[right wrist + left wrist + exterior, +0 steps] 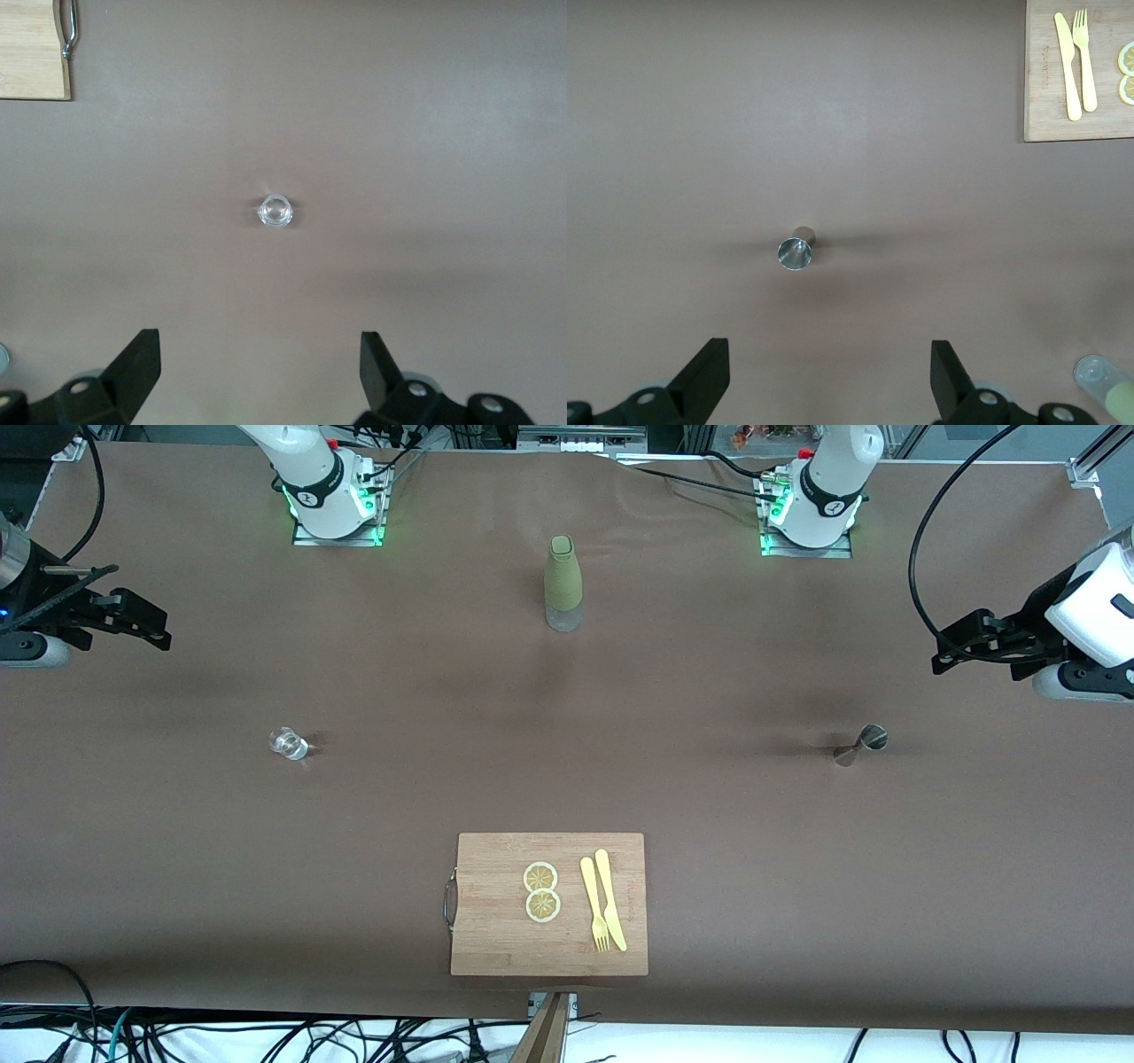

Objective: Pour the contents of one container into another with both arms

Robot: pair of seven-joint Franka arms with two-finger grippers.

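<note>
The small steel jigger [861, 745] stands upright on the brown table toward the left arm's end, and the left wrist view looks down into its cup [796, 251]. The tiny clear glass tumbler [289, 743] stands toward the right arm's end and shows in the right wrist view [275, 212]. My left gripper [944, 651] hangs open over bare table at its end, apart from the jigger, with nothing between its fingers [713, 363]. My right gripper [165, 629] hangs open and empty over the table's other end, apart from the tumbler [259, 341].
A tall olive-green bottle [563, 584] stands mid-table between the two bases. A wooden cutting board [496, 921] lies at the table edge nearest the front camera, carrying two lemon slices [541, 891] and a yellow fork and knife [602, 911]. Cables run along the table's edges.
</note>
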